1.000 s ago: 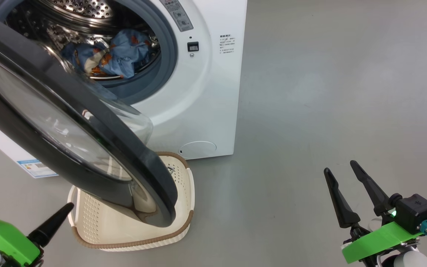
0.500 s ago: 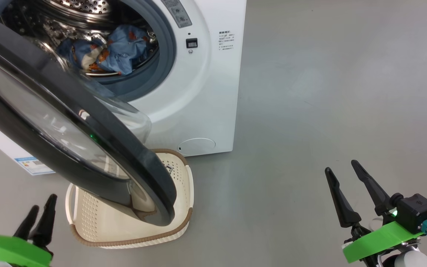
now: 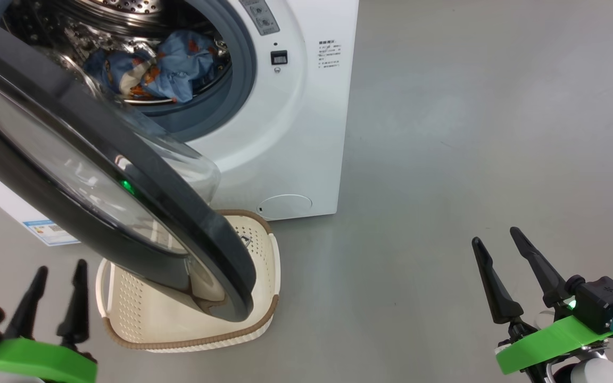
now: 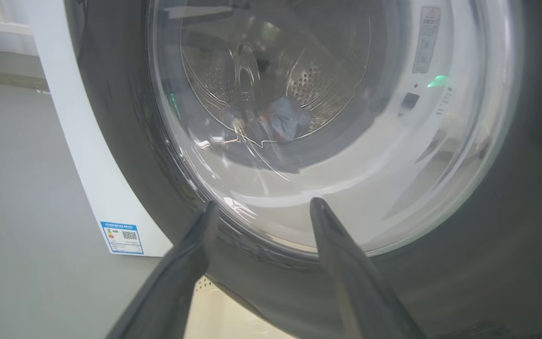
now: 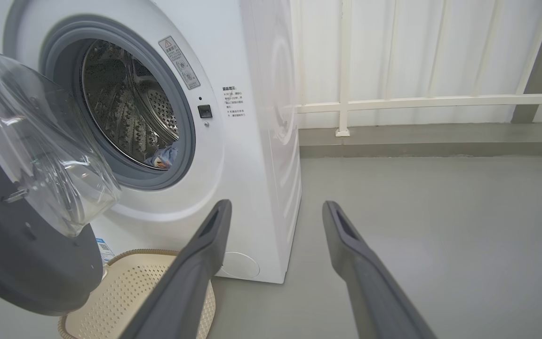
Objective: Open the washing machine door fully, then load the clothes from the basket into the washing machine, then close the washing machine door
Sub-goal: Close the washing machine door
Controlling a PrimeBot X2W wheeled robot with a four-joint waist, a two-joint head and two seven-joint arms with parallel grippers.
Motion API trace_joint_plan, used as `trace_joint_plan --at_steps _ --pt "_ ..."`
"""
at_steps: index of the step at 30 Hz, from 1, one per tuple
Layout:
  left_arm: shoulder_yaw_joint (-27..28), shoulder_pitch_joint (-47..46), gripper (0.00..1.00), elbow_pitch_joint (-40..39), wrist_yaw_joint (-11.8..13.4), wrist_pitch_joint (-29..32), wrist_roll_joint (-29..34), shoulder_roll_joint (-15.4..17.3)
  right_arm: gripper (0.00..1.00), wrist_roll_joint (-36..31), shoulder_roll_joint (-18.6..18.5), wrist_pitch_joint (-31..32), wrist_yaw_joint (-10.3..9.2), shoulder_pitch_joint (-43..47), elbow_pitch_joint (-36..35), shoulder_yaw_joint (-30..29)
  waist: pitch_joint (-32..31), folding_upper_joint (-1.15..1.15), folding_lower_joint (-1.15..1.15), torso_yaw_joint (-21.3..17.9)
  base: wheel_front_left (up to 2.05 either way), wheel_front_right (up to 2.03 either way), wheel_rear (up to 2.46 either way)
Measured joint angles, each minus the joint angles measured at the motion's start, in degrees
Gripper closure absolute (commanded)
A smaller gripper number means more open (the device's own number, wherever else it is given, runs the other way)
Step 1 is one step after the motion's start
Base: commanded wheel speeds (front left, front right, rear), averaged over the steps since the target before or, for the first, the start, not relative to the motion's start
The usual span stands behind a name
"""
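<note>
HEAD: washing machine door (image 3: 88, 175) swung out, hanging over the basket (image 3: 141, 314) on the floor (image 3: 445, 159) before the washing machine (image 3: 306, 133); clothes (image 3: 163, 72) in drum; left claw (image 3: 61, 266) and right claw (image 3: 495, 235) spread, holding nothing | LEFT WRIST: claw apart, tips near door glass | RIGHT WRIST: claw apart above floor, basket lower left

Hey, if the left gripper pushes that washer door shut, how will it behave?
The washing machine door looks rigid, so it would probably swing as one piece rather than flex. Its thick glass bowl suggests some weight, needing a steady push. The glossy black rim may let the left gripper slip.
</note>
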Motion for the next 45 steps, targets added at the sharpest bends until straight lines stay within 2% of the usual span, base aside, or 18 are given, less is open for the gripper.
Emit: trace_joint_plan --at_steps 8,12,25,45 --pt "6.6 3.8 0.00 -6.9 0.0 -0.4 14.4 -5.8 0.00 0.0 0.0 0.0 0.00 0.0 0.0 0.0 0.3 0.00 0.00 -0.4 0.00 0.00 0.00" --pt "7.9 5.3 0.00 -8.5 0.0 -0.4 17.6 -7.9 0.00 0.0 0.0 0.0 0.00 0.0 0.0 -0.1 0.4 0.00 0.00 -0.5 0.00 0.00 0.00" --pt "11.6 7.0 0.00 -8.4 0.0 -0.4 19.1 -11.2 0.00 0.0 0.1 0.0 0.00 -0.1 0.1 -0.3 0.5 0.00 0.00 -0.6 0.00 0.00 0.00" --pt "11.1 7.8 0.00 -7.3 0.0 -0.4 18.5 -11.7 0.00 0.0 0.3 0.0 0.00 -0.1 0.1 -0.3 0.0 0.00 0.00 -0.6 0.00 0.00 0.00"
